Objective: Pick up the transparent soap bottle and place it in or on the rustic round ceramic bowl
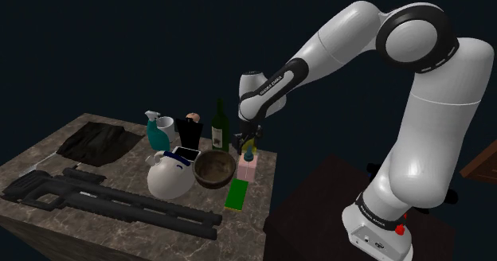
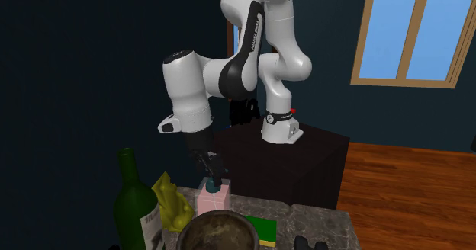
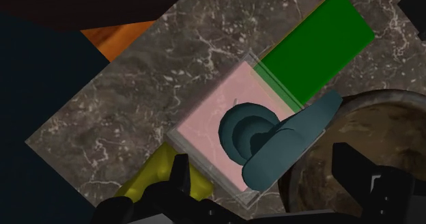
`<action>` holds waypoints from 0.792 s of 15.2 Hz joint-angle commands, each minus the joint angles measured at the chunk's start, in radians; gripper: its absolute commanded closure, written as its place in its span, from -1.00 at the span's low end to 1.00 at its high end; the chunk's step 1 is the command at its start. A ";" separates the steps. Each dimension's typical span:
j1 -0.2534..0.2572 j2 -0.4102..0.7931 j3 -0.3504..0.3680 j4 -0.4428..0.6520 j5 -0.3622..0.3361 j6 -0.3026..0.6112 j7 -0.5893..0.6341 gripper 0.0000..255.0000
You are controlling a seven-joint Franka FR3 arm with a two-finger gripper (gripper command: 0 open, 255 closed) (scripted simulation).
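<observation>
Claw [image 3: 259, 154] hangs open wide, holding nothing, its fingers [image 3: 179, 178] apart on either side of the soap bottle [image 3: 222, 117] and clear of it. The bottle stands straight below the claw. A brown bowl [image 3: 372, 130] sits under one finger, and a green block [image 3: 317, 48] lies beyond.

Home interior (framed window [image 2: 416, 33], wooden floor [image 2: 416, 187])
</observation>
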 commanded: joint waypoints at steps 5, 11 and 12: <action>0.000 0.000 0.000 0.000 0.000 0.000 0.000 1.00; 0.000 0.000 0.000 0.000 0.000 0.000 0.000 1.00; 0.000 0.000 0.000 0.000 0.000 0.000 0.000 1.00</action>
